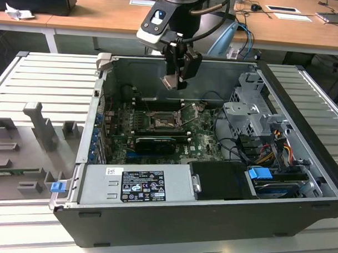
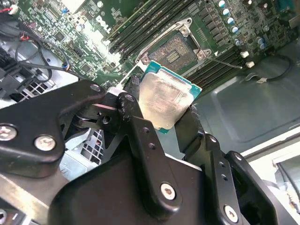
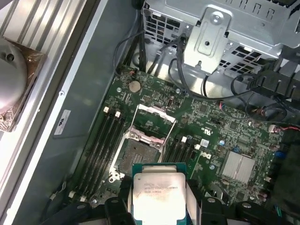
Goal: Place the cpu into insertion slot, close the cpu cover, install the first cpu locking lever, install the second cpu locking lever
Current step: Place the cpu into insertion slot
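Note:
My gripper (image 1: 175, 79) hangs inside the open computer case, above the back of the motherboard, shut on the cpu (image 1: 171, 81). Both wrist views show the cpu (image 2: 165, 99) (image 3: 159, 196) as a pale silvery square on a green carrier, clamped between the black fingers (image 2: 136, 123). Below it and apart from it lies the insertion slot (image 1: 160, 120) (image 2: 175, 49) (image 3: 135, 157), its dark pin field uncovered. The cpu cover (image 3: 153, 123) (image 1: 188, 113) stands swung up at the slot's edge. A thin wire lever (image 2: 226, 61) sticks out beside the slot.
Long black memory slots (image 3: 104, 140) flank the slot. A black expansion card (image 1: 155, 144) lies in front of it. A silver power supply (image 1: 136, 186) fills the case's front, with a drive cage (image 1: 250, 115) and cables (image 3: 187, 84) at the exterior view's right. Grey fixtures (image 1: 41, 127) stand on the table outside.

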Robot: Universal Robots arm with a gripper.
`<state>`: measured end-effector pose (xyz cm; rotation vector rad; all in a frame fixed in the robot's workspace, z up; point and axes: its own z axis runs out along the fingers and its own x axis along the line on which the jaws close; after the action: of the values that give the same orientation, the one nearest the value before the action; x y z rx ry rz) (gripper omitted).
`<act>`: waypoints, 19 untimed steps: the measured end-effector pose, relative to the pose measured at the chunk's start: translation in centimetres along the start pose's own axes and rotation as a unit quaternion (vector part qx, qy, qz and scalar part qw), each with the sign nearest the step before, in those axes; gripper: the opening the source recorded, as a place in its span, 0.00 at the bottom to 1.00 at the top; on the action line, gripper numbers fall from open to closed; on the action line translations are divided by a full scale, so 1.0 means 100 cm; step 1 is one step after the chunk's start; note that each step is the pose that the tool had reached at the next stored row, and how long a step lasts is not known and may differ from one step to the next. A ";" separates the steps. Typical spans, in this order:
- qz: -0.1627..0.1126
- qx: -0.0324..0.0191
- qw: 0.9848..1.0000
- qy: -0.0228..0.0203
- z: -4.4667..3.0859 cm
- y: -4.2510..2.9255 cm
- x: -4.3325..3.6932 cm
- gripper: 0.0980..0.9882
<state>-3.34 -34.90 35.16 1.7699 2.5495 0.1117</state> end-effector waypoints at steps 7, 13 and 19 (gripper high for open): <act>0.049 0.000 0.999 -0.004 0.0011 0.0001 -0.0001 0.50; 0.068 -0.001 0.998 -0.006 0.0046 -0.0001 -0.0002 0.50; 0.108 0.000 0.994 -0.011 0.0072 -0.0002 -0.0002 0.50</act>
<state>-3.30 -34.90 34.43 2.0289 2.3356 0.0988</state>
